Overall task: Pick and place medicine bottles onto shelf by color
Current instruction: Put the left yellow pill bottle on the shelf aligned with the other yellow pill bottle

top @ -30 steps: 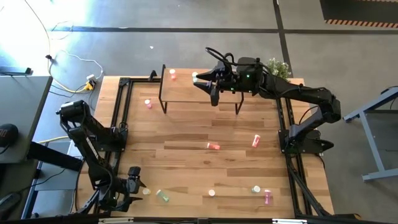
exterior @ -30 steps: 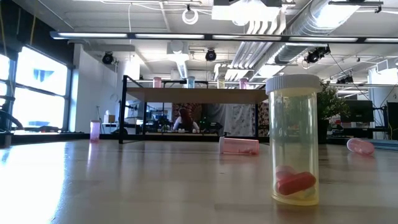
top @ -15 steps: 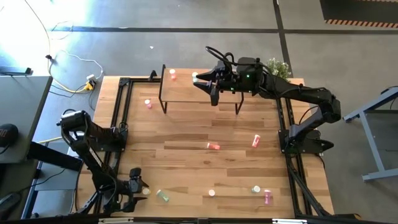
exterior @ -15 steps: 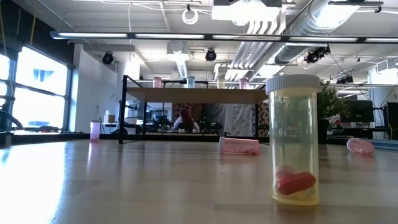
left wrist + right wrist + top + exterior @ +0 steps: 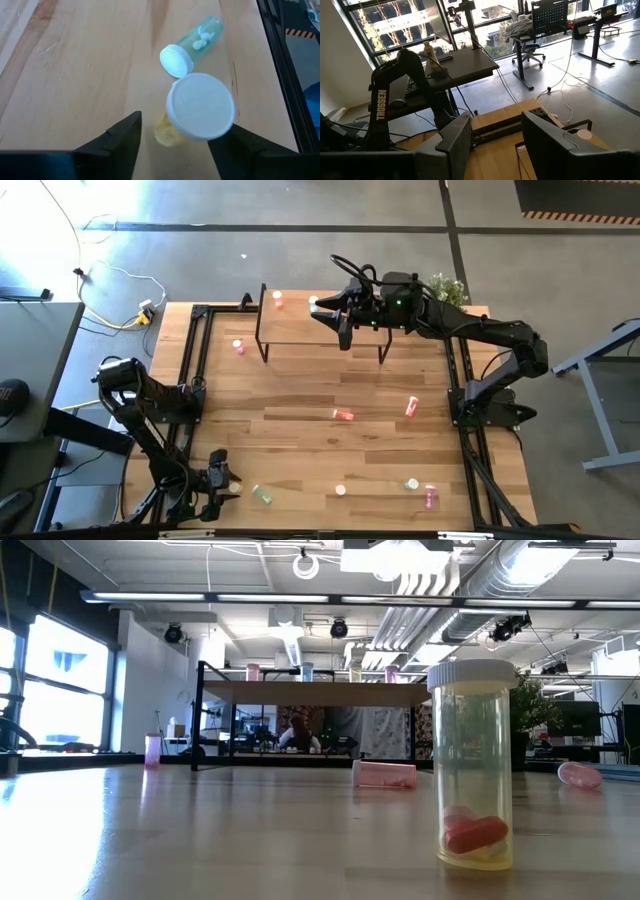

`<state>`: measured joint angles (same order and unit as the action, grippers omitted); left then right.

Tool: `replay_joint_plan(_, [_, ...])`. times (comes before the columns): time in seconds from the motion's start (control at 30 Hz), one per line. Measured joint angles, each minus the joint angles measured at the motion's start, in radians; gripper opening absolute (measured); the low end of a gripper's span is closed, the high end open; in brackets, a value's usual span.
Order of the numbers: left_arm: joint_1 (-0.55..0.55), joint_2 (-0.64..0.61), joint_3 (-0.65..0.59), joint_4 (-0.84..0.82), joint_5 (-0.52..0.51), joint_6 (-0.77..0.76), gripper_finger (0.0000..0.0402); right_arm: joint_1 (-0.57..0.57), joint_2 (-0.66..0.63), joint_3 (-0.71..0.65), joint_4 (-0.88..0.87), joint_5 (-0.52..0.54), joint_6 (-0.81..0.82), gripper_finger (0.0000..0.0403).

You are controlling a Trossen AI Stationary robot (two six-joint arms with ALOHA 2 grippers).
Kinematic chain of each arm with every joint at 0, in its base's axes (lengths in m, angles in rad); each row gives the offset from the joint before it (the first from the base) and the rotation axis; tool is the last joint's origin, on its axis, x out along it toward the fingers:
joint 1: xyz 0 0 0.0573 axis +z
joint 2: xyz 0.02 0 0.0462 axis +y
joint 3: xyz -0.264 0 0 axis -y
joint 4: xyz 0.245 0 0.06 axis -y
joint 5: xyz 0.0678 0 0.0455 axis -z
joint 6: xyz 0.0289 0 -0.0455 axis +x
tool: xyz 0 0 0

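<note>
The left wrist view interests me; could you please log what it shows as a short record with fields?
left gripper: open, over the table's near-left corner
between its fingers: upright yellow bottle with white cap
just beyond: green bottle lying on its side, white pills inside
surface: wooden table
right gripper: open, over the shelf

The word "TROSSEN" is showing in white capitals, running lengthwise along the dark robot arm (image 5: 382,107) in the right wrist view. Nothing else is reading clearly.
</note>
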<state>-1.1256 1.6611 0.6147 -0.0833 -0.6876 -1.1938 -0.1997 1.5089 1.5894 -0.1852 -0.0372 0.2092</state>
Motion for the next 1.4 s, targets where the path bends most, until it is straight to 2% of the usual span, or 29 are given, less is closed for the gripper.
replay_joint_plan(0.17, [0.0, 0.0, 0.0, 0.0, 0.003, 0.0, 0.0144, 0.0, 0.0, 0.0, -0.001, 0.0, 0.0, 0.0168])
replay_joint_plan(0.33, [0.0, 0.0, 0.0, 0.003, 0.002, 0.0, 0.0112, 0.0, 0.0, 0.0, -0.001, 0.0, 0.0, 0.0168])
replay_joint_plan(0.5, [0.0, 0.0, 0.0, 0.011, 0.002, 0.0, 0.0098, 0.0, 0.0, 0.0, -0.001, 0.0, 0.0, 0.0168])
replay_joint_plan(0.73, [0.026, -0.018, 0.0, 0.014, 0.014, 0.006, 0.0098, 0.003, 0.0, 0.0, -0.006, 0.0, 0.043, 0.0168])
replay_joint_plan(1.1, [0.253, -0.192, 0.0, -0.096, 0.16, 0.263, 0.0099, 0.056, 0.0, 0.0, -0.155, -0.001, 0.045, 0.0168])
replay_joint_plan(1.4, [0.471, -0.424, 0.0, -0.224, 0.248, 0.473, 0.0099, 0.096, 0.001, 0.0, -0.199, 0.004, 0.019, 0.0171])
